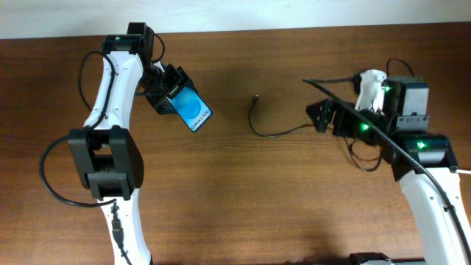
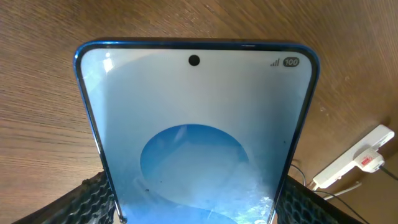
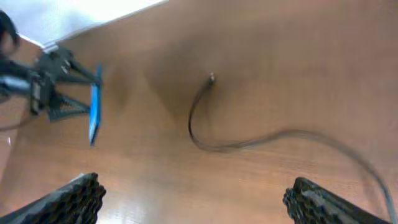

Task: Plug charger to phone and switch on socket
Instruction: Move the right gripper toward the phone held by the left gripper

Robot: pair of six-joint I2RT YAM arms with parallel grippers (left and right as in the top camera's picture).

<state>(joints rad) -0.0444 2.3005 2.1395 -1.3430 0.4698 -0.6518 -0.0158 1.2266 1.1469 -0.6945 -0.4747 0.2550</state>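
Note:
My left gripper [image 1: 171, 94] is shut on the phone [image 1: 190, 108], holding it tilted above the table at the back left; its blue screen fills the left wrist view [image 2: 196, 143] between my fingers. The phone also shows edge-on in the right wrist view [image 3: 94, 112]. The charger, a thin black cable [image 1: 276, 132], lies curved on the table mid-centre with its plug tip [image 1: 255, 96] pointing away; it also shows in the right wrist view [image 3: 205, 134]. My right gripper [image 3: 196, 199] is open and empty above the table, right of the cable. The socket [image 2: 354, 163] shows white at the left wrist view's right edge.
A white plug with a red mark sits in the socket's end [image 2: 371, 163]. The right arm's body and its black cables [image 1: 383, 125] cover the back right of the wooden table [image 1: 243, 206]. A white wall edge [image 3: 74, 15] shows beyond the table.

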